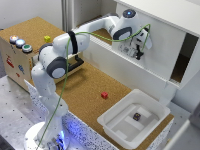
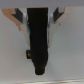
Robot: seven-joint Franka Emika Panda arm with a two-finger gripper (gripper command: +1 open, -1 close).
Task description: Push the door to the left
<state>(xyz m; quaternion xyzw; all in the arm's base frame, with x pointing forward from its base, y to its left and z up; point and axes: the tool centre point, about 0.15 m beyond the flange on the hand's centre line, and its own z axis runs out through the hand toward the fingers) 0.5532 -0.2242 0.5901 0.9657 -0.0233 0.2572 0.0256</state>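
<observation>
Door: the door [image 1: 162, 47] is a large plain white panel in the upper right of the exterior view, standing upright in the white cabinet [image 1: 150, 10]; a dark opening [image 1: 182, 62] shows at its right end.
Door in wrist view: a flat pale grey-white surface [image 2: 65, 55] fills the frame behind the gripper; it is too blurred to tell more.
Gripper: the gripper [image 1: 136, 51] is at the door's left part, right against its face or just in front of it; contact cannot be told. In the wrist view the gripper [image 2: 38, 60] shows as two white fingers at the sides, parted, with a dark mass between them.
Arm: the white arm [image 1: 65, 50] reaches from its base at the lower left of the frame up to the cabinet, with a green cable [image 1: 95, 34] running along it.
Front wall: a long low white wall [image 1: 125, 62] runs below the door.
Worktop: the cork-covered worktop [image 1: 85, 90] carries a small red block [image 1: 104, 95] near the centre.
Bin: a white plastic bin [image 1: 117, 131] sits at the lower right, with a small dark object [image 1: 136, 116] inside.
Box: a box [image 1: 15, 62] at the upper left bears three round buttons [image 1: 20, 43] and a yellow block [image 1: 47, 38].
</observation>
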